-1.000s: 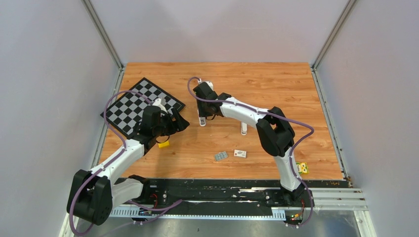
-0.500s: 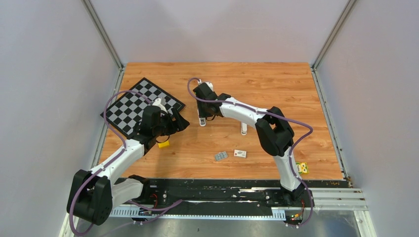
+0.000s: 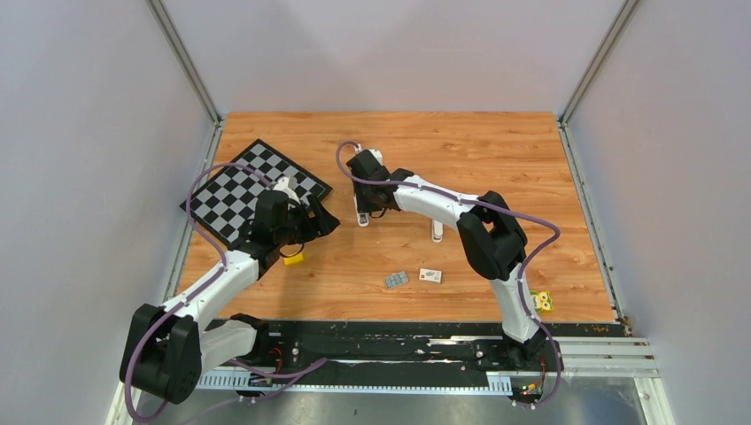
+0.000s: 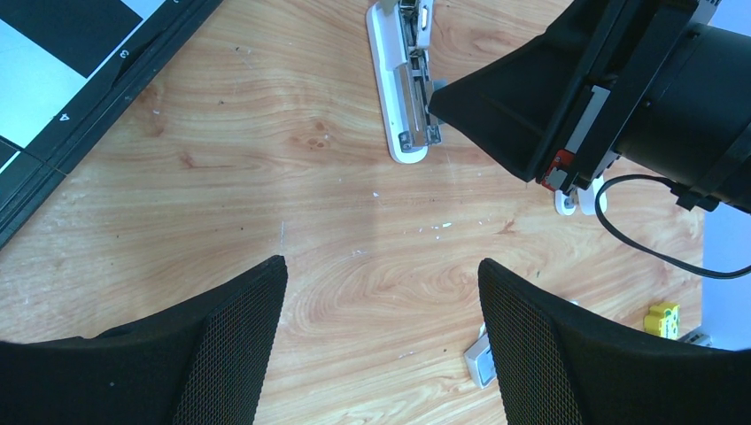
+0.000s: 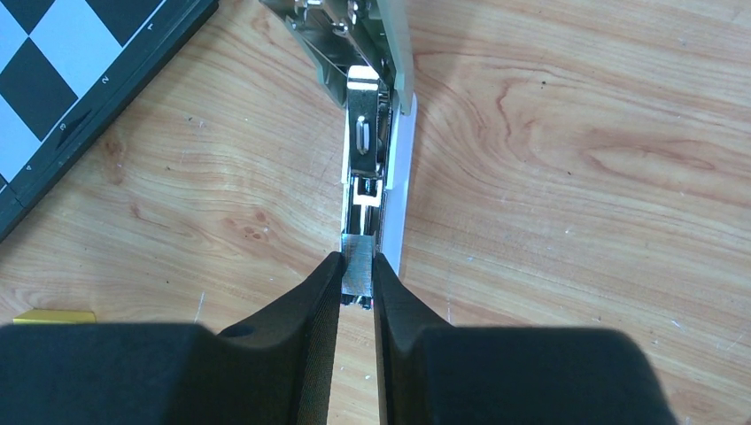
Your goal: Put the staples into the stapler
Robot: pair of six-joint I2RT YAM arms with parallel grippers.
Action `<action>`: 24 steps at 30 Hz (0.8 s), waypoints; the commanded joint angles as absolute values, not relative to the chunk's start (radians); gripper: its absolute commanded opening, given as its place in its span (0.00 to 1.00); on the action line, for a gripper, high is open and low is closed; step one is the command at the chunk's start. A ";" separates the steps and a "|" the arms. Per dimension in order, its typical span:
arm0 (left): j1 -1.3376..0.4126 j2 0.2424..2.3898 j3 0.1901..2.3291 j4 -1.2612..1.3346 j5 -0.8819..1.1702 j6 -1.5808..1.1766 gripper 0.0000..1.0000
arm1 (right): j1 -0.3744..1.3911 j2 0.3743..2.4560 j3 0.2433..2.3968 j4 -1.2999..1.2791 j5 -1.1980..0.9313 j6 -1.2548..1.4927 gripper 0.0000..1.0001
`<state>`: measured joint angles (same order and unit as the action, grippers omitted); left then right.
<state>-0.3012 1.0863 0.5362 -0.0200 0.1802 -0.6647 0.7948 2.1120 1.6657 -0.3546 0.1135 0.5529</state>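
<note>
The chessboard [image 3: 252, 190] lies at the left of the table [image 3: 496, 150]. The left gripper [image 3: 321, 217] hovers just off the board's right corner. Its jaws are spread wide and hold nothing; the left wrist view shows only bare wood between its fingers [image 4: 221, 345]. A yellow block [image 3: 293, 258] lies on the wood close beside the left arm, on the side toward the bases.

The stapler [image 3: 362, 212] lies flat on the wood to the right of the left gripper. It is open, with its metal channel [image 5: 363, 150] exposed. The right gripper [image 5: 357, 258] is positioned over it, jaws nearly closed on a short grey strip of staples [image 5: 359, 271]. The strip sits at the channel end nearest the fingertips.

Spare staples [image 3: 396, 280] and a white box [image 3: 430, 275] lie side by side near the front middle of the table, well apart from the stapler.
</note>
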 commanded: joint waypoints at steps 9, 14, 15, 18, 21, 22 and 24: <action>-0.296 1.075 0.510 0.025 0.190 -0.667 0.81 | 0.793 2.141 1.654 -0.362 0.101 0.573 0.22; -0.296 1.069 0.507 0.023 0.189 -0.667 0.81 | 0.792 2.144 1.651 -0.362 0.104 0.572 0.22; -0.296 1.070 0.507 0.024 0.189 -0.667 0.81 | 0.793 2.143 1.651 -0.362 0.104 0.572 0.22; -0.296 1.069 0.507 0.025 0.188 -0.667 0.81 | 0.792 2.143 1.650 -0.362 0.105 0.574 0.22; -0.296 1.070 0.505 0.026 0.188 -0.667 0.81 | 0.793 2.145 1.648 -0.362 0.105 0.574 0.22; -0.296 1.070 0.505 0.025 0.188 -0.667 0.81 | 0.793 2.145 1.648 -0.362 0.104 0.575 0.22; -0.296 1.068 0.506 0.025 0.188 -0.668 0.81 | 0.793 2.146 1.649 -0.362 0.103 0.576 0.22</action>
<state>-0.3012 1.0863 0.5247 -0.0013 0.1833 -0.6651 0.7952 2.1128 1.6615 -0.3538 0.1043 0.5610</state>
